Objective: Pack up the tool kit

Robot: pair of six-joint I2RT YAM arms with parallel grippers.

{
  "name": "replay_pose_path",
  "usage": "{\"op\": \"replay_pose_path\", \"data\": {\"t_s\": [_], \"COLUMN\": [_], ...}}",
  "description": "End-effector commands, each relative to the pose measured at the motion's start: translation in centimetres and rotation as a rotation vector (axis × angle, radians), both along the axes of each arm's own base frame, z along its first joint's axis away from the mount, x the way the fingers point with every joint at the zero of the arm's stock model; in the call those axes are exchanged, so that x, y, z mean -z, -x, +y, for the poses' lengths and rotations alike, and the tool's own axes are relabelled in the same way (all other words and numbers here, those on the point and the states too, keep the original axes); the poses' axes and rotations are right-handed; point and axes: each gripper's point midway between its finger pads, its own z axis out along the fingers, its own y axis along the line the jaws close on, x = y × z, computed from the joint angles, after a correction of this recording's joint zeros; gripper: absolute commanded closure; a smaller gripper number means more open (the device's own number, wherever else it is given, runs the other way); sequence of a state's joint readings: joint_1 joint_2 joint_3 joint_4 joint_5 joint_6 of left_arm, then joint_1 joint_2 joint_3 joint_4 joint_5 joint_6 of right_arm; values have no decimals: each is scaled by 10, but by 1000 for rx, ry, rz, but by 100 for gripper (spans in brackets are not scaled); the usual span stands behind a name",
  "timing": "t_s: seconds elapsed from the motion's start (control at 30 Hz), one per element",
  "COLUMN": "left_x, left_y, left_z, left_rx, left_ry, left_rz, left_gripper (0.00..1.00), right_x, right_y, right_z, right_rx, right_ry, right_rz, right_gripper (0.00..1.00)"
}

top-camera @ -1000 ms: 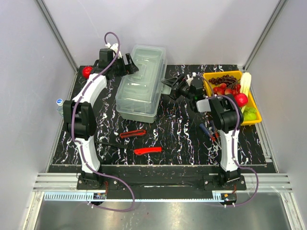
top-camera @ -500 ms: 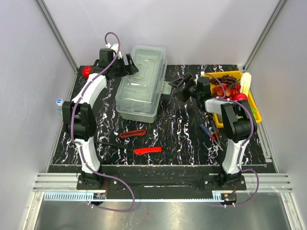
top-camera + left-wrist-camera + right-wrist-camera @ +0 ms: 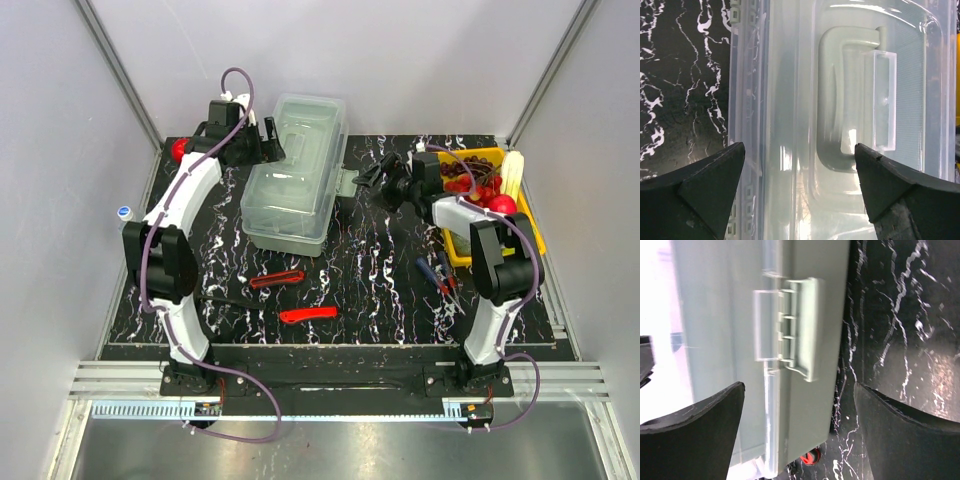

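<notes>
Right pincer [image 3: 799,387] near blurred toolbox latch [image 3: 801,330]

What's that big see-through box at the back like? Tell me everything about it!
The large translucent pale grey-green plastic toolbox stands at the back of the black white-veined tabletop, long side running away from the arms. Its lid is down, with a recessed handle lying flat in the top and a latch sticking out on the right arm's side. The left gripper hangs over the lid and the right gripper faces the latch, both with jaws open; neither grips it.
</notes>
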State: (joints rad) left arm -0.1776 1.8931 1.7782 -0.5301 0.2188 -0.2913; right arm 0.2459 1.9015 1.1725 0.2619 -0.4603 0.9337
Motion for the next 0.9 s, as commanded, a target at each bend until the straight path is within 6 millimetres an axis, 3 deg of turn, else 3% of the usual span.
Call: {"op": "replay_pose_path", "data": {"t_s": [0.0,0.13,0.2,0.27,0.37,0.53,0.63,0.87], "left_x": [-60,-108,-118,-110,-72,-33,-21,-25], "left_y": [11,21,24,27,36,60,73,101], "left_z": [16,26,39,52,57,29,13,-21], "left_rx": [-59,-90,-133,-173,-168,-49,14,216], "left_ry": [-37,3,4,6,29,148,229,377], "left_rz": [-117,-203,-221,-198,-101,-4,28,-16], "left_gripper": [4,1,1,2,8,10,12,27], "right_x": [-103,-137,-149,-154,-175,-188,-183,-179], "right_y": [-11,-9,-8,-8,-4,7,8,9], "right_z": [0,0,4,14,45,86,98,125], "right_rx": [-51,-56,-66,-89,-187,-236,-240,-230], "right_ry": [63,84,80,74,76,149,172,218], "right_rz": [-250,-286,-301,-286,-313,-353,-322,-341], "right_gripper": [6,6,6,17,32,35,35,39]}}
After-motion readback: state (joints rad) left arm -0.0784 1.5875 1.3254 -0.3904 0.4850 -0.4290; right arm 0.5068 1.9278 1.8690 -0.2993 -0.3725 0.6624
